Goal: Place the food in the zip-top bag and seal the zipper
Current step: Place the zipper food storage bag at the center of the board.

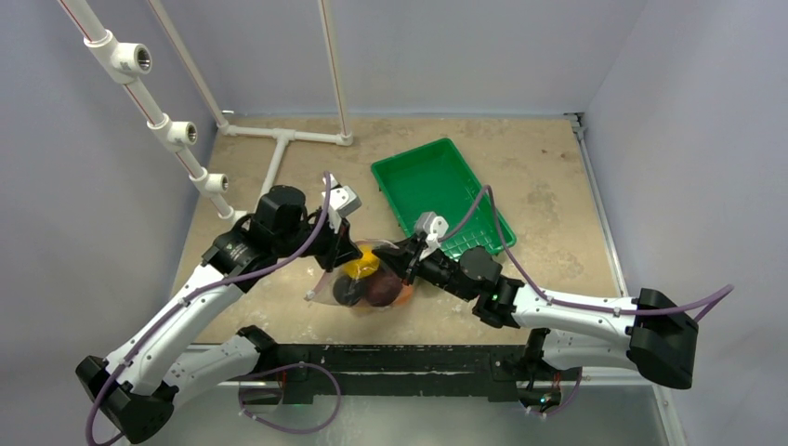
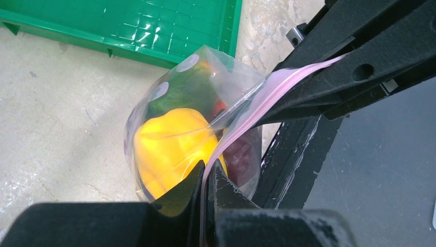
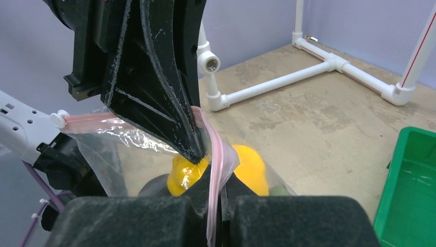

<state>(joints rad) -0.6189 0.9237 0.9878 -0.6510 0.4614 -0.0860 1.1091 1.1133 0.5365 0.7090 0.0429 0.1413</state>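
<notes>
At the left, the left gripper (image 1: 346, 251) is clenched on the narrow pink-red zipper strip (image 2: 255, 106) of the clear, floppy zip-top plastic bag (image 1: 372, 283). The bag sits at the near centre of the beige table (image 1: 558, 186), between the two arms. The toy plastic food is inside it: a yellow pepper (image 2: 169, 144), a green piece (image 2: 180, 92) and a dark red piece (image 2: 241, 154) show through the film. To the right, the right gripper (image 1: 409, 263) is likewise clamped on the strip, close beside the left one. Judgement: the two pinches keep the mouth uppermost and the strip taut for pressing shut. The strip's long axis runs left to right between the jaws, the bag's body hanging below. Whether the seal is complete cannot be told. The green plastic tray (image 1: 437, 181) lies just beyond, slightly to the right.
</notes>
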